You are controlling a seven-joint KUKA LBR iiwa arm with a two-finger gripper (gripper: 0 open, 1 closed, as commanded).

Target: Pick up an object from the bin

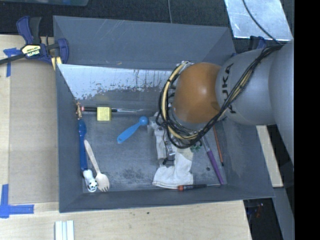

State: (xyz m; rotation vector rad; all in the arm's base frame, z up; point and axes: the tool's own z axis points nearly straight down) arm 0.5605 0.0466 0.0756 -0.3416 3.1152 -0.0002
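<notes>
While the end effector (pixel 167 156) hangs low over the white cloth (pixel 174 176), which lies by the bin's (pixel 67 184) lower wall, right of middle, I cannot tell whether it is released or clenched. Soft cloth may bunch and slip out on lifting, or drag along the marker (pixel 194 187) at its edge and the purple pen (pixel 216 163) just beside.
</notes>
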